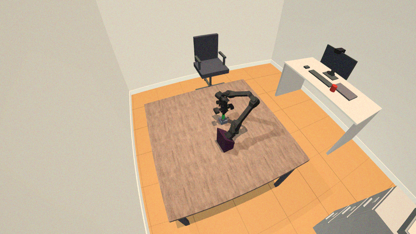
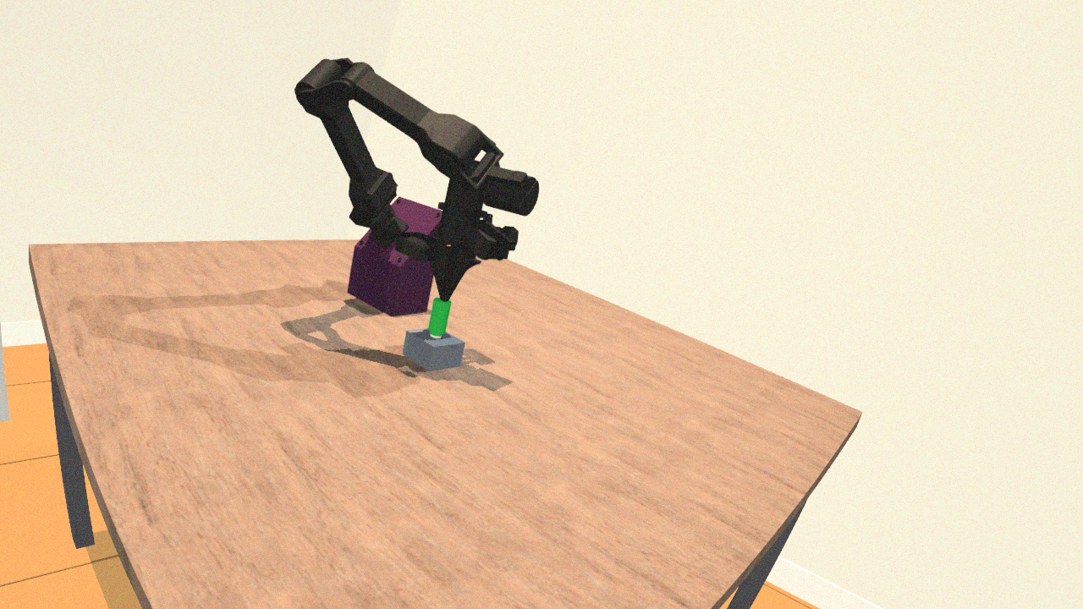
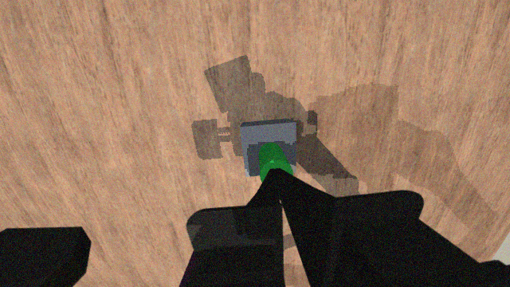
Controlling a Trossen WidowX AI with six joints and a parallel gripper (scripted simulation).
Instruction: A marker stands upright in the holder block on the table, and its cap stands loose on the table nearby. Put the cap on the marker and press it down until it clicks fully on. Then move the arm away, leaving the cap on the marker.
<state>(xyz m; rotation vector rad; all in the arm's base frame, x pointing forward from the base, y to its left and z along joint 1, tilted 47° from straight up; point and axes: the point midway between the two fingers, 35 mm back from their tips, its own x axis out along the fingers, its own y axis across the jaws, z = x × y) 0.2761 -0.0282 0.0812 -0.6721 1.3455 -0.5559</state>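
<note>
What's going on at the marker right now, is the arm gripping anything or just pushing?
The gripper is shut with nothing between its fingers, pointing straight down. Its closed tips sit at the top of the green cap, which stands upright on the marker in the grey holder block on the table. It looks like a press on the cap from above rather than a grip. Whether the cap is fully seated cannot be told from these views, and the marker itself is hidden under the cap.

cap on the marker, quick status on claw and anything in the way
Claw shut, holding nothing, tips on top of the green cap. Cap upright on the marker in the holder block. Nothing in the way.
</note>
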